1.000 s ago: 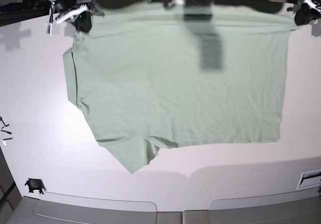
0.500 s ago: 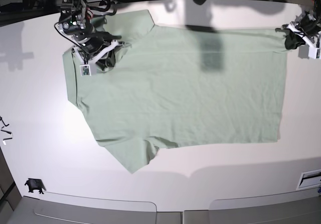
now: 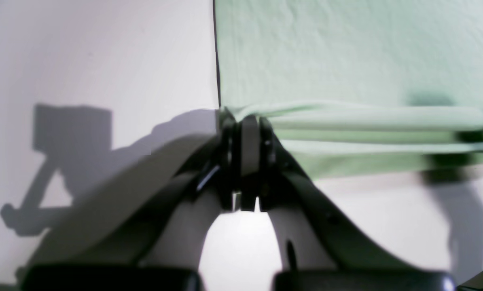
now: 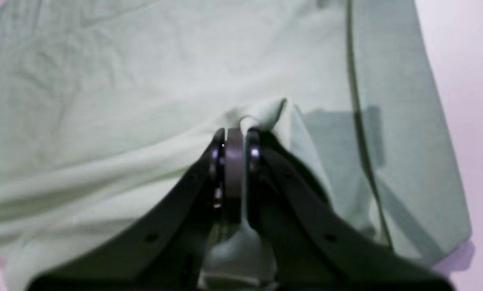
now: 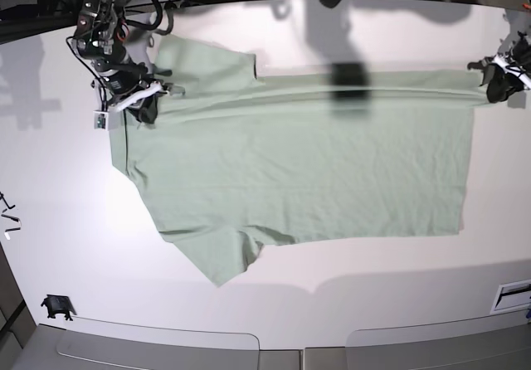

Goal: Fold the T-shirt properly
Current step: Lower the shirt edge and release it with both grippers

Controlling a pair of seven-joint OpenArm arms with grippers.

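Observation:
The pale mint-green T-shirt (image 5: 307,171) lies spread on the white table (image 5: 66,221). Its far edge is lifted and stretched in a taut line between my two grippers. My right gripper (image 5: 139,103), on the left of the base view, is shut on a bunched pinch of fabric near the shoulder, as the right wrist view (image 4: 235,133) shows over the shirt (image 4: 104,81). My left gripper (image 5: 498,80), on the right of the base view, is shut on the shirt's far corner, as the left wrist view (image 3: 243,121) shows beside the shirt (image 3: 346,52). One sleeve (image 5: 220,258) lies flat at the near left.
A small black object (image 5: 56,306) sits at the near left corner. Small white pieces (image 5: 7,221) lie at the left edge. A slotted white plate (image 5: 510,295) is at the near right. Grey trays (image 5: 158,349) run along the near edge. Dark equipment lines the far edge.
Both grippers have come nearer from the far table edge with the shirt's far edge in them. That edge now hangs taut over the shirt's body, and a sleeve flap shows behind the right gripper.

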